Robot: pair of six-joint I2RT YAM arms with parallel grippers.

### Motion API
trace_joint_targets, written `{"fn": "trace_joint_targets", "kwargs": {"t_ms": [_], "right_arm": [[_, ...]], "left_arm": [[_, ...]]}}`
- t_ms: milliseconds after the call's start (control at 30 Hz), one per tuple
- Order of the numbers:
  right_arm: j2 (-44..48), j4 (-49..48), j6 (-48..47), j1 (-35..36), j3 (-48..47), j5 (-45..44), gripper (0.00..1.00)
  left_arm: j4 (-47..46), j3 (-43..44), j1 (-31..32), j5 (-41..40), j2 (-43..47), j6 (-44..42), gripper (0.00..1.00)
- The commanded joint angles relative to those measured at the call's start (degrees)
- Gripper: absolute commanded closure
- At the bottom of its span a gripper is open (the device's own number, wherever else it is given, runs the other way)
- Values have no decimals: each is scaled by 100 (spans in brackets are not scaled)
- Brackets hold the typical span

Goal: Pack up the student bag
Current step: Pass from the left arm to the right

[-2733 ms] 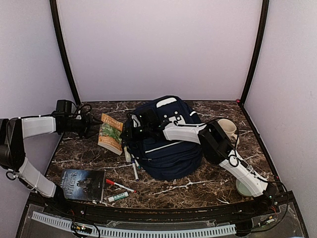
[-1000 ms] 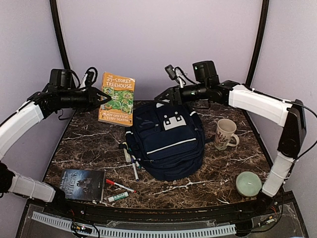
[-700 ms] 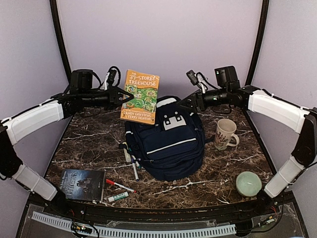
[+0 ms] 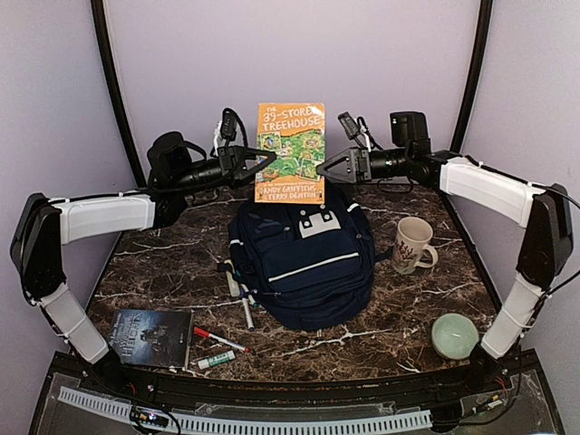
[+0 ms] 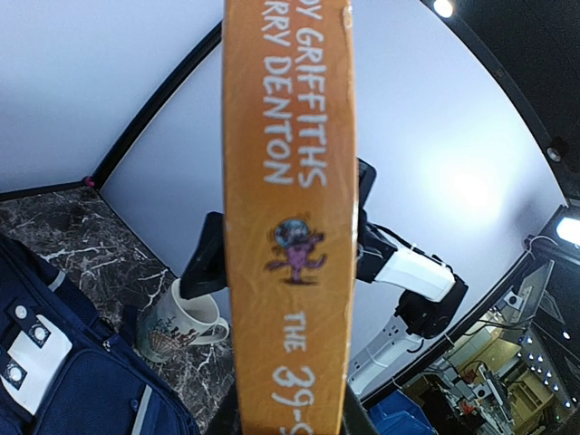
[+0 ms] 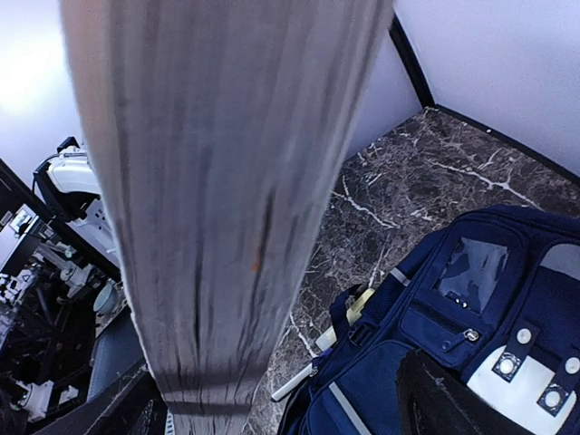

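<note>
The student bag (image 4: 304, 263) lies flat in the middle of the table, navy with a white patch; it also shows in the wrist views (image 5: 54, 362) (image 6: 471, 344). An orange paperback (image 4: 290, 149) hangs upright in the air above the bag's far end. My left gripper (image 4: 261, 164) is shut on its spine side, and the spine (image 5: 290, 227) fills the left wrist view. My right gripper (image 4: 332, 166) stands open at the book's opposite side. Its jaws straddle the grey page edge (image 6: 227, 181), with a gap showing beside one finger (image 6: 444, 399).
A patterned mug (image 4: 414, 243) stands right of the bag and a green bowl (image 4: 454, 335) sits near the front right. A dark book (image 4: 151, 337) and two markers (image 4: 217, 341) lie front left. Pens (image 4: 243, 304) stick out at the bag's left edge.
The left arm has lifted the orange book off the table and carried it right, over the bag. The right gripper has left the bag, risen to the book's other edge and opened wider.
</note>
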State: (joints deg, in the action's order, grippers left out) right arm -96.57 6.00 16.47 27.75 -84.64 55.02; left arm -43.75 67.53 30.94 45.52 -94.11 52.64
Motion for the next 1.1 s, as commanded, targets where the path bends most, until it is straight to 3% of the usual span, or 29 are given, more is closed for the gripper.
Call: {"fn": "trace_joint_targets", "kwargs": {"t_ms": [0, 167, 400, 467, 667, 767, 833, 967, 1000, 1067], "right_arm": [[-152, -1334, 1243, -6, 24, 653, 17], [-162, -2650, 2056, 14, 317, 781, 28], [-685, -3839, 3371, 122, 198, 1021, 50], [-767, -3881, 3474, 155, 187, 1030, 53], [-699, -3134, 2935, 256, 176, 845, 47], [-650, -2823, 2700, 328, 227, 800, 49], [-614, -2852, 2694, 358, 337, 801, 55], [-554, -3018, 2801, 320, 409, 832, 86], [-526, -3059, 2830, 278, 417, 840, 93], [-448, -3095, 2873, 156, 435, 878, 100]], "left_arm": [[-864, -196, 87, 125, 293, 107, 100], [-876, -377, 85, 52, 353, 152, 100], [-652, -478, 88, -92, 421, 102, 100], [-668, -486, 87, -97, 404, 123, 100], [-693, -460, 87, -192, 384, 111, 100], [-678, -468, 83, -259, 385, 111, 100], [-624, -460, 91, -267, 379, 86, 100], [-329, -492, 80, -477, 411, -53, 100], [-108, -468, 84, -545, 439, -158, 98], [439, -401, 87, -679, 482, -475, 81]]}}
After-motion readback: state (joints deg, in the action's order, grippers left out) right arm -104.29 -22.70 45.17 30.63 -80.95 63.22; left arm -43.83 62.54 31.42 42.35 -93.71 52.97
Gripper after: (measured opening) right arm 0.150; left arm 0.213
